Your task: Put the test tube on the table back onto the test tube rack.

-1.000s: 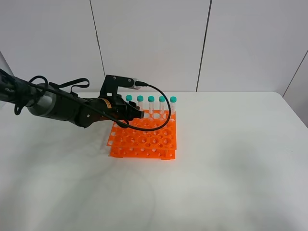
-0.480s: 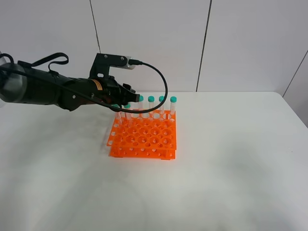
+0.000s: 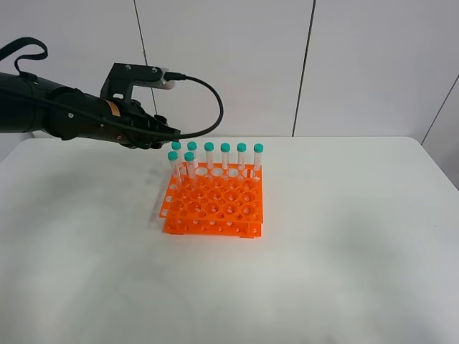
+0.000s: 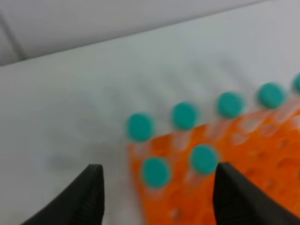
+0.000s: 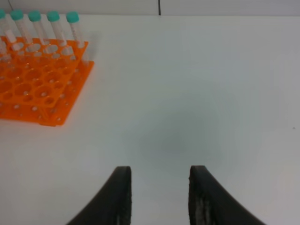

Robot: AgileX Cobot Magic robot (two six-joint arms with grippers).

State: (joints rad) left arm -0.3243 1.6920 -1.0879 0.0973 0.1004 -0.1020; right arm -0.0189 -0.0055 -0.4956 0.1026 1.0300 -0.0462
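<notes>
Your left gripper (image 3: 163, 133) sits upper left, jaws apart, holding nothing, above the test tube rack (image 3: 215, 208). Test tube (image 3: 189, 166) stands in the rack mid-frame. Right gripper (image 5: 159, 197) fingers apart too.

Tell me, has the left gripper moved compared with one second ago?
Yes. The left gripper has lifted off the test tube rack and pulled back toward the left of the high view, now hanging open above the rack's far left corner.
</notes>
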